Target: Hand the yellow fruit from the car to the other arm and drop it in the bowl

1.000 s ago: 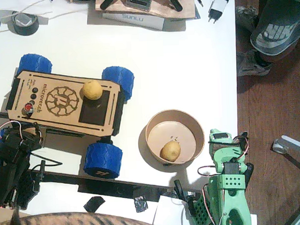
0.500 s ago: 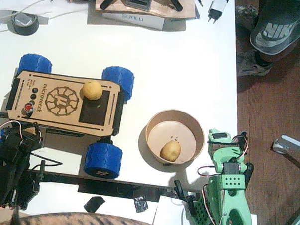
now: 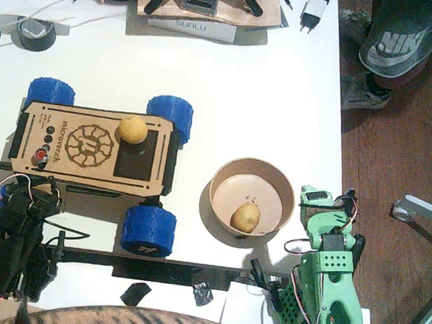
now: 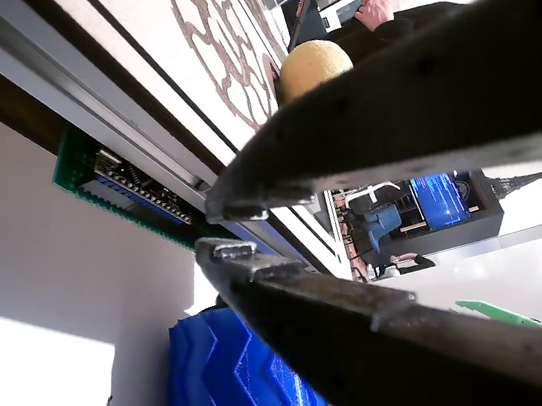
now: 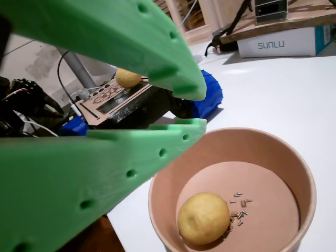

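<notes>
You are looking at an untouched yellow fruit (image 3: pixel 132 130) sitting on the car (image 3: pixel 93 147), upper left; both jaws are hanging slightly spread, empty. Pick-up, handover and bowl (image 3: pixel 278 179) drop remaining.

The car (image 3: pixel 93 147) has a flat deck of light plywood, matt, with dark engraved markings, a matt black panel (image 3: pixel 137 160) and ribbed blue plastic wheels (image 3: pixel 148 231). The yellow fruit (image 3: pixel 132 130) on the deck looks dull and faintly dimpled. The bowl (image 3: pixel 224 177) looks like matt tan paperboard with a smooth, paler inside. The other arm (image 3: pixel 324 265) is mint-green plastic, perforated, with a low sheen. The left gripper (image 4: pixel 219 226) is black plastic, slightly rough. The table (image 3: pixel 270 95) is smooth white.
</notes>
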Action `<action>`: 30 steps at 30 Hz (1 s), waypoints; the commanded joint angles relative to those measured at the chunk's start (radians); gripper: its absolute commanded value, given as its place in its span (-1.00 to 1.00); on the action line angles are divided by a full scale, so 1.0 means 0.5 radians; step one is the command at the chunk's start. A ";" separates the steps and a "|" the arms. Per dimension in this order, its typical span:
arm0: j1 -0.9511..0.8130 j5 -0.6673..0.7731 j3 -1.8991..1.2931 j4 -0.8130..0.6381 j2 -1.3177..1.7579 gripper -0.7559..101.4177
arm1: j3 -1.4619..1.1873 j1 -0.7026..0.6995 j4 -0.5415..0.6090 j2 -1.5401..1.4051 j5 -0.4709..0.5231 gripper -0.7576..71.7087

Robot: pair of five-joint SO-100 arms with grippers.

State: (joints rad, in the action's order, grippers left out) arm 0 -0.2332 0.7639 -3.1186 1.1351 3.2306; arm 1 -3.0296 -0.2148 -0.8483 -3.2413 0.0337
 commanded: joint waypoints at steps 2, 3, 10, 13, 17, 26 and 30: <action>0.003 -0.006 -0.064 -0.015 -0.012 -0.98 | 0.009 -0.018 0.006 -0.012 -0.003 -0.85; 0.003 -0.006 -0.064 -0.015 -0.012 -0.93 | 0.009 -0.018 0.006 -0.012 -0.003 -0.83; 0.003 -0.006 -0.064 -0.015 -0.012 -0.55 | 0.009 -0.018 0.006 -0.012 -0.006 -0.83; 0.003 -0.006 -0.064 -0.015 -0.012 -0.70 | 0.009 -0.018 0.006 -0.012 -0.006 -0.85; 0.003 -0.006 -0.064 -0.015 -0.012 -0.98 | 0.009 -0.018 0.006 -0.012 -0.006 -0.86; 0.003 -0.006 -0.064 -0.015 -0.012 -0.98 | 0.009 -0.018 0.006 -0.012 0.000 -0.93; 0.003 -0.006 -0.064 -0.015 -0.012 -0.93 | 0.009 -0.018 0.006 -0.012 0.000 -0.95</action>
State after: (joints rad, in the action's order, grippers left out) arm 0 -0.2332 0.7624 -3.1186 1.1351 3.2306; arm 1 -3.0296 -0.2148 -0.8483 -3.2413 0.0337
